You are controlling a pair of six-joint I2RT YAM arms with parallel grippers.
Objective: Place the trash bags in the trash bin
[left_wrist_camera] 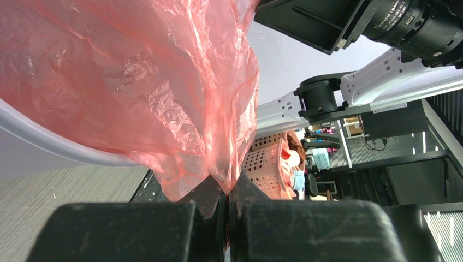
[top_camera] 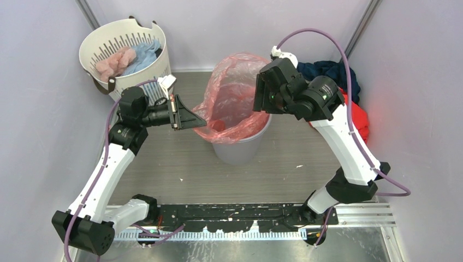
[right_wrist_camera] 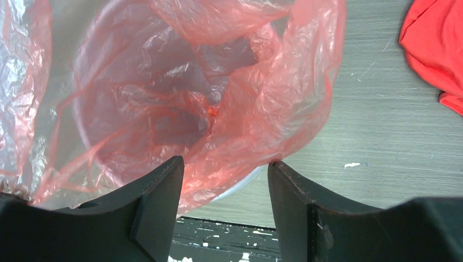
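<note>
Bag (left_wrist_camera: 142,82) partly inside left end effector (left_wrist_camera: 226,203)

Grey table (top_camera: 180,164): bin (top_camera: 240,148), basket (top_camera: 97,54), red cloth (top_camera: 357,119)

- Crinkled trash bag (top_camera: 232,90) stands high above the rim of the trash bin (top_camera: 240,150), walling its far side.
- Open tabletop (top_camera: 180,158) lies in front; laundry basket (top_camera: 123,52) and heaped clothes (top_camera: 357,117) crowd both far corners.
</note>
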